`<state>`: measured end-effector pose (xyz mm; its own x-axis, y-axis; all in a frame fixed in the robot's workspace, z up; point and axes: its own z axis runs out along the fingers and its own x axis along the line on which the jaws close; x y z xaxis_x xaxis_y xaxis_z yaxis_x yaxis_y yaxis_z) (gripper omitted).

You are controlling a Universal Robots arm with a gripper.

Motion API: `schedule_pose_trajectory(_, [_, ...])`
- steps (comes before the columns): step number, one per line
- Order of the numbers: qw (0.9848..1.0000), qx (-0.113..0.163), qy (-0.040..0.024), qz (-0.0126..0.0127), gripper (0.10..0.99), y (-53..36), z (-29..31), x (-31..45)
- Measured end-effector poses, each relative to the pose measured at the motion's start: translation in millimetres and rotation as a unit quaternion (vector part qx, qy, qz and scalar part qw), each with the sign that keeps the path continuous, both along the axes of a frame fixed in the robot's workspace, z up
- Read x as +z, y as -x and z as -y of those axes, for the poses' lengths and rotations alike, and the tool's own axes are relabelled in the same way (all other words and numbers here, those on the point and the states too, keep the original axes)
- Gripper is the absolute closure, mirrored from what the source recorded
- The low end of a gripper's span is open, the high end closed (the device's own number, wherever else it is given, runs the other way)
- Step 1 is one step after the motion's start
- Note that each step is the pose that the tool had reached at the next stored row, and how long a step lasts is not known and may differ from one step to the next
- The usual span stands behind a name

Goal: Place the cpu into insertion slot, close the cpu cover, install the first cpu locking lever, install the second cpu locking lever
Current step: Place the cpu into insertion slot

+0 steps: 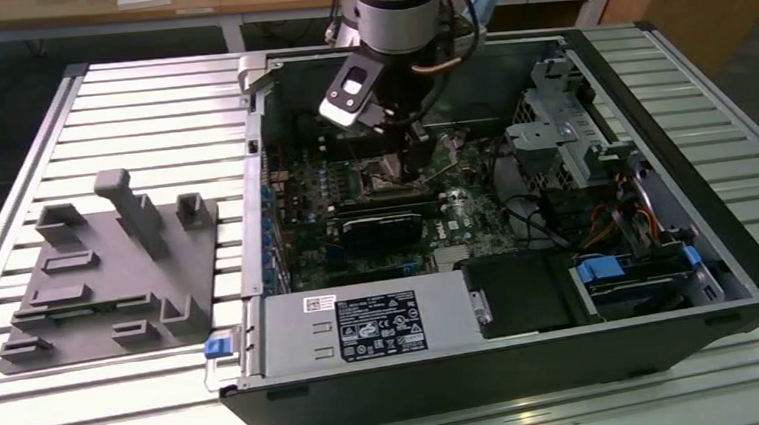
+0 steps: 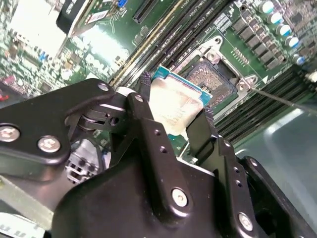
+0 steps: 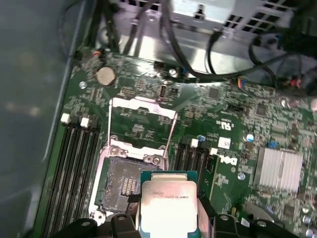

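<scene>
At the exterior view's left, a grey moulded tray (image 1: 104,282) lay on the slatted table (image 1: 145,109). To its right stood the open computer case (image 1: 498,375), where the gripper (image 1: 411,170) reached down over the green board (image 1: 305,253). In the second wrist view its fingers (image 2: 148,131) were clamped on the chip (image 2: 178,109), held over one edge of the socket (image 2: 215,77), not yet seated. In the first wrist view the cover (image 3: 142,104) stood flipped open beyond the socket.
</scene>
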<state>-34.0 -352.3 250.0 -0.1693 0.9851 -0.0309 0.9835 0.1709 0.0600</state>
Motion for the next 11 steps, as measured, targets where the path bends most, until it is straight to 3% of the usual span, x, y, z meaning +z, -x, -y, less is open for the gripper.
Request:
schedule_pose_trajectory(5, [0.9991, -0.043, 0.0, 0.0, 0.545, 0.0, 0.0, -0.8])
schedule_pose_trajectory(11, [0.9986, -0.052, 0.0, 0.0, 0.545, 0.0, -4.3, -2.7])
